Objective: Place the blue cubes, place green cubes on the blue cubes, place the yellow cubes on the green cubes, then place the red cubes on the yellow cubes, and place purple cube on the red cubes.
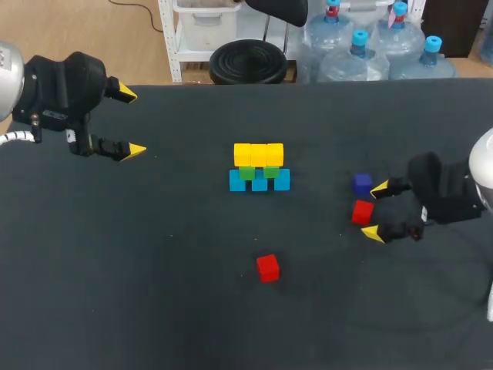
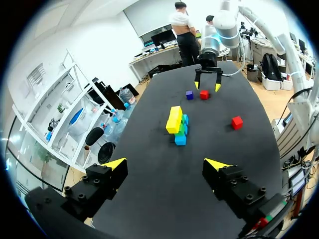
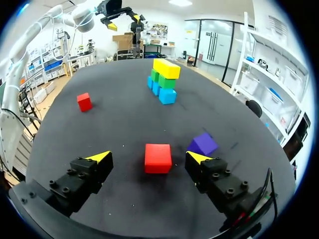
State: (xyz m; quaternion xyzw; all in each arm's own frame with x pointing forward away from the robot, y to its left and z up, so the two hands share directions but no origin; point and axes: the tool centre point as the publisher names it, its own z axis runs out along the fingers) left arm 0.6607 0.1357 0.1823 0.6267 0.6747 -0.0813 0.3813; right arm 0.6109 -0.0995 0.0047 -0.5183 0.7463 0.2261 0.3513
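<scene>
Our right end effector [image 1: 375, 210] stands wide open in the head view, a red cube [image 1: 362, 212] between its fingers, a purple cube [image 1: 362, 183] just beside. At the middle of the desk [image 1: 154, 293], yellow cubes [image 1: 258, 154] sit on green cubes [image 1: 246, 173] on blue cubes [image 1: 259, 183]; a second red cube [image 1: 267, 267] lies nearer us. Our left end effector [image 1: 132, 123] hangs wide open, well apart. Left wrist: the stack [image 2: 177, 124] lies ahead. Right wrist: neither finger touches the red cube.
</scene>
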